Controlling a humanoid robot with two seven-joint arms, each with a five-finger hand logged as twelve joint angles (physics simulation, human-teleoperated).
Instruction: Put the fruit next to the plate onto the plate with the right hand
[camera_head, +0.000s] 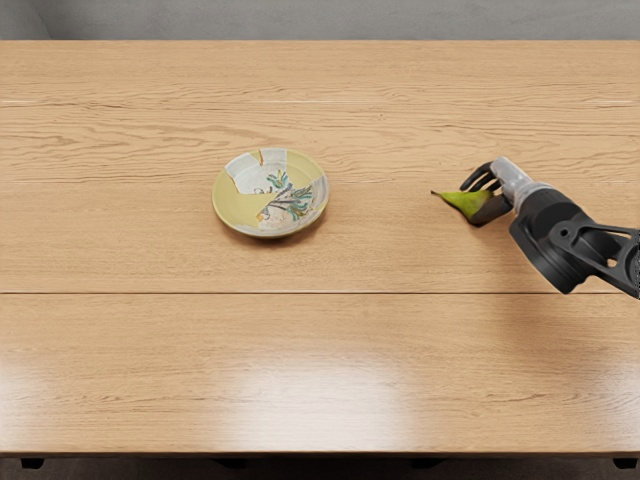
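Green pear in right hand | plate well apart | wooden table between

Bulky black right arm, pale grey wrist, dark hand.

The plate is set slightly left of the table's middle; the fruit is found well apart, toward the right edge.

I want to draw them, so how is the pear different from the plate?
The pear is plain green and pointed; the plate is round and yellow with a leafy pattern. The pear is much smaller than the plate. The right hand curls its fingers around the pear; nothing touches the plate. Both are over one wooden table.
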